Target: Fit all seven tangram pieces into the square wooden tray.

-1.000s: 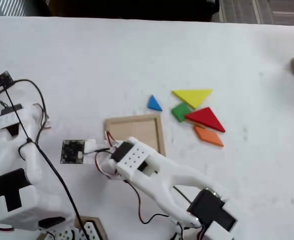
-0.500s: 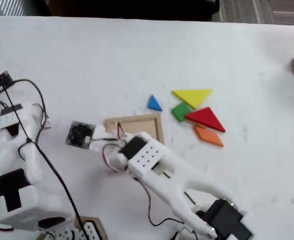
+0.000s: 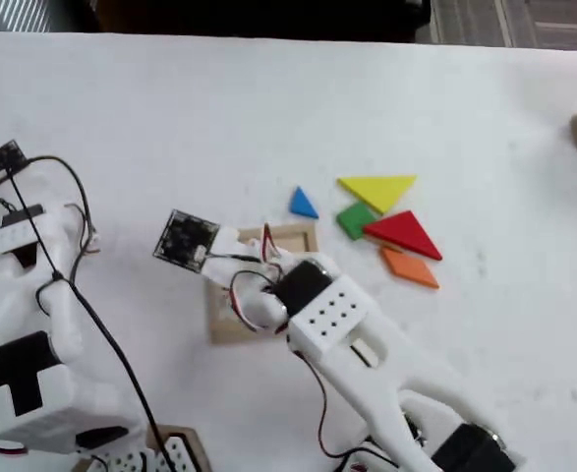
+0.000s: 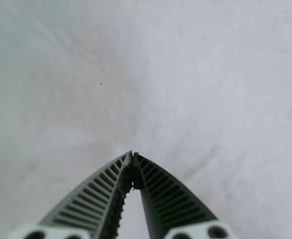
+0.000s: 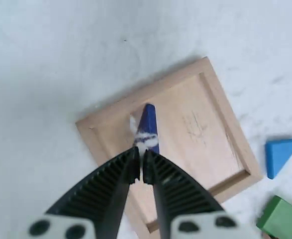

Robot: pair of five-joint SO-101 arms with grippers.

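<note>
So, high view first: one square wooden tray (image 3: 290,236) sits mid-table, and the right arm (image 3: 332,315) hangs over most of it. I count five loose pieces on the white table (image 3: 268,108), all right of the tray. A small blue triangle (image 3: 303,204) lies just past the tray's far right corner. Right of that are a yellow triangle (image 3: 378,189), a green square (image 3: 355,219), a red triangle (image 3: 404,234) and an orange parallelogram (image 3: 409,266), bunched close together. The left arm (image 3: 28,295) is folded up at the left edge, well apart from all of it.

Left wrist view: the left gripper (image 4: 132,162) has its jaws pressed tip to tip with nothing between them, over bare table.

Right wrist view: the right gripper (image 5: 140,160) is clamped on a sixth piece, a dark blue piece (image 5: 147,128). It's held edge-on, sticking out past the fingertips over the middle of the tray (image 5: 220,114). Can't tell whether it touches the tray floor. It has some pale marks, too smeared to read as anything. The small blue triangle (image 5: 281,155) and green square (image 5: 284,218) lie just outside the tray here.
</note>
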